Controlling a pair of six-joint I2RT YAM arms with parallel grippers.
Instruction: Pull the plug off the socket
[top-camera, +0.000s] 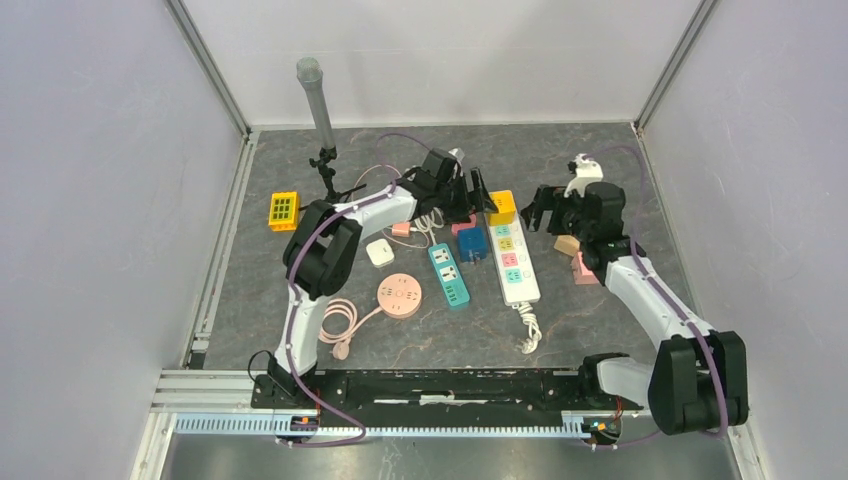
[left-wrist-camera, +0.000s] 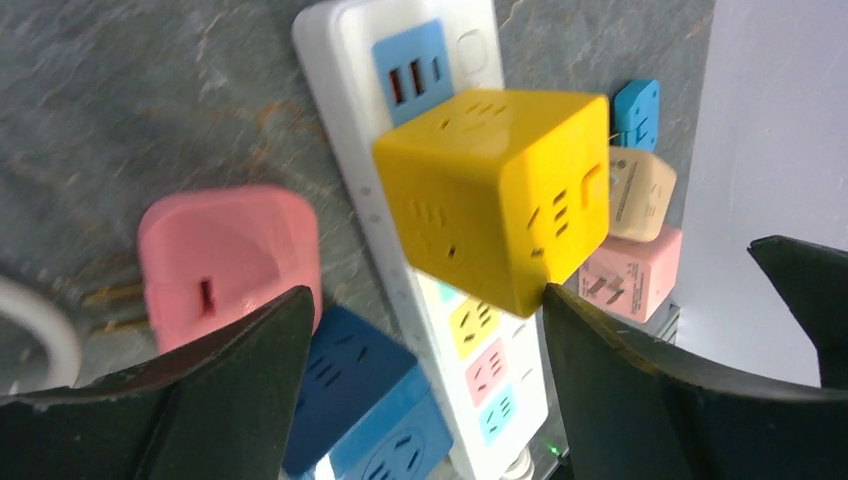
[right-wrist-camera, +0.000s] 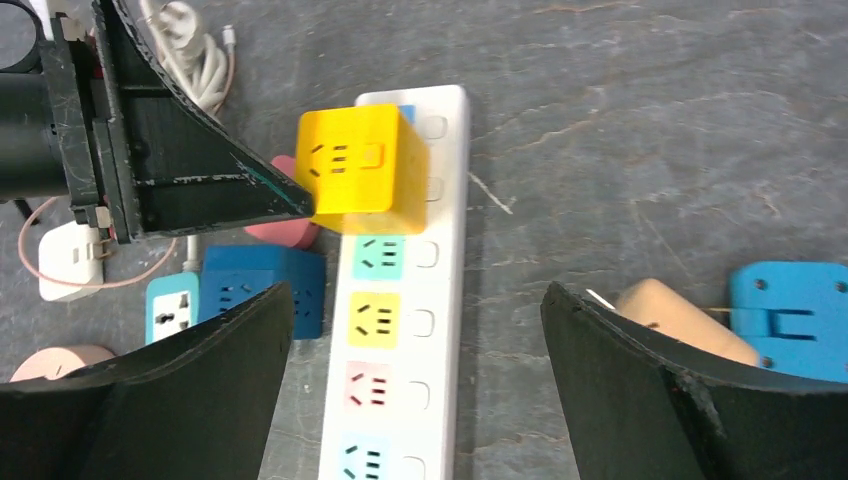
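Note:
A yellow cube plug (top-camera: 501, 207) sits on the far end of the white socket strip (top-camera: 517, 265), over its second outlet. In the left wrist view the cube (left-wrist-camera: 495, 190) fills the space ahead of my left gripper (left-wrist-camera: 424, 293), which is open; one fingertip touches the cube's lower corner, the other stands apart. My right gripper (right-wrist-camera: 416, 290) hangs open to the right of the strip (right-wrist-camera: 440, 300), about level with the cube (right-wrist-camera: 360, 170), with nothing between its fingers. Whether the cube's pins are still seated is hidden.
A pink plug (left-wrist-camera: 225, 255) and a dark blue cube (left-wrist-camera: 350, 390) lie left of the strip. Beige (left-wrist-camera: 640, 195), pink (left-wrist-camera: 630, 275) and blue (left-wrist-camera: 637, 110) adapters lie on its right. A teal strip (top-camera: 449, 275), a round pink socket (top-camera: 400, 296) and a stand (top-camera: 318, 100) are further left.

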